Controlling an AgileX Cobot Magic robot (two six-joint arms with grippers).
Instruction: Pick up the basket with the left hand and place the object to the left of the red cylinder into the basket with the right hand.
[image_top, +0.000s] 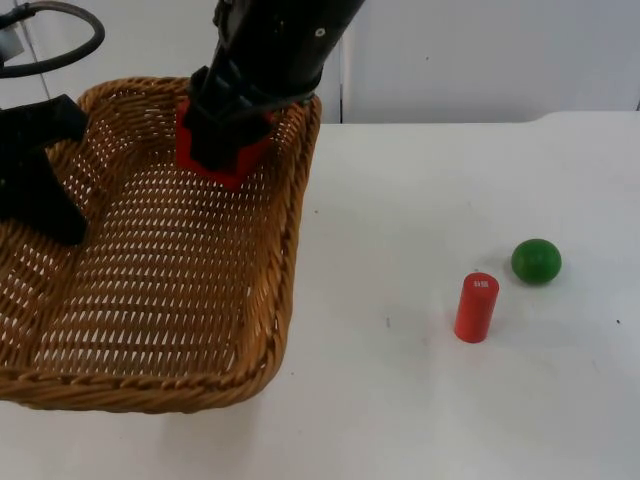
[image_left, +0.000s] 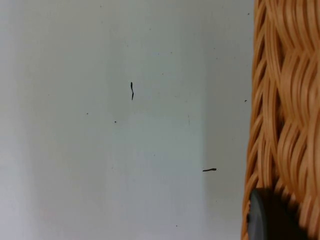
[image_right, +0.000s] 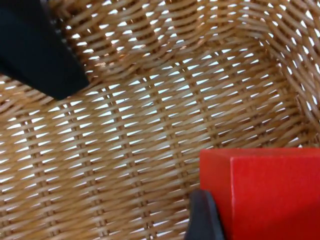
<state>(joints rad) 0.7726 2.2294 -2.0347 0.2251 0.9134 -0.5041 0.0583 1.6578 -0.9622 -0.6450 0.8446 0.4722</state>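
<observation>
The woven wicker basket (image_top: 170, 290) fills the left of the top view, and its rim (image_left: 285, 100) appears in the left wrist view. My left gripper (image_top: 55, 205) is shut on the basket's left side, with a black fingertip (image_left: 270, 220) against the weave. My right gripper (image_top: 225, 140) hangs over the basket's far end, shut on a red block (image_top: 222, 150). In the right wrist view the red block (image_right: 265, 195) sits beside a fingertip (image_right: 202, 217), above the basket floor (image_right: 150, 115). The red cylinder (image_top: 476, 307) stands upright on the table to the right.
A green ball (image_top: 536, 261) lies just right of and behind the red cylinder. The white table (image_top: 420, 400) runs from the basket to the right edge, and the grey partition wall (image_top: 480, 60) closes the back.
</observation>
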